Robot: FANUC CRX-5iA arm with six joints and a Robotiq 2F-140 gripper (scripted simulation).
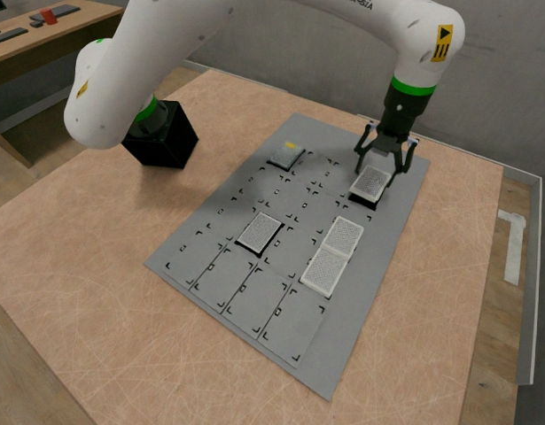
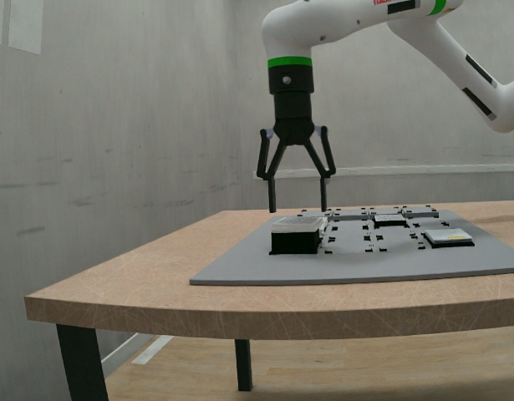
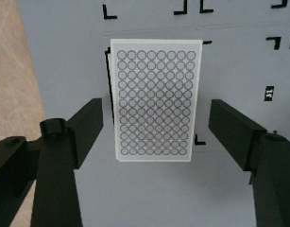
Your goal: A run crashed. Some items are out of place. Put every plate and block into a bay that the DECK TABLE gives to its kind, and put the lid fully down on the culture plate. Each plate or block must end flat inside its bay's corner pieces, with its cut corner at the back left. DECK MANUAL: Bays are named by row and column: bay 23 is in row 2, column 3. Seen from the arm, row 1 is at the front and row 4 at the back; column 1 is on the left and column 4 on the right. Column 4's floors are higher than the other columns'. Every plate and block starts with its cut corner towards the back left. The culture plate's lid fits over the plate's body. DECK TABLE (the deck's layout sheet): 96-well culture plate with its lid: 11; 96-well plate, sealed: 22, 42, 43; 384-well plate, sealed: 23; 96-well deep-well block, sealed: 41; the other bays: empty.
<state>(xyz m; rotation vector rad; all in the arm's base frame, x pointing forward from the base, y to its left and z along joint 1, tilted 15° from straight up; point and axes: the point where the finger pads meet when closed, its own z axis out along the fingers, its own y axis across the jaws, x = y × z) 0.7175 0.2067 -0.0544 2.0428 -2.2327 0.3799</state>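
Note:
My gripper point(image 1: 374, 177) point(image 2: 297, 210) point(image 3: 156, 113) is open, fingers either side and a little above a white sealed 96-well plate point(image 1: 372, 181) point(image 2: 295, 226) point(image 3: 156, 100). That plate lies, slightly shifted, on the tall black deep-well block point(image 2: 293, 242) at bay 41. Two more white 96-well plates point(image 1: 343, 235) point(image 1: 324, 270) lie end to end at bays 42 and 43. A fine-patterned 384-well plate point(image 1: 260, 232) point(image 2: 389, 217) with a black base is at bay 23. The culture plate's lid point(image 1: 286, 155) point(image 2: 448, 236) sits over its dark body at bay 11; whether it is fully down I cannot tell.
The grey deck point(image 1: 354, 315) point(image 2: 248, 276) carries black corner pieces around the bays. Bay 22 point(image 1: 281, 197) shows no plate. Column 4's raised floors point(image 1: 263, 302) show no plates. The arm's black base block point(image 1: 165, 137) stands beside the deck.

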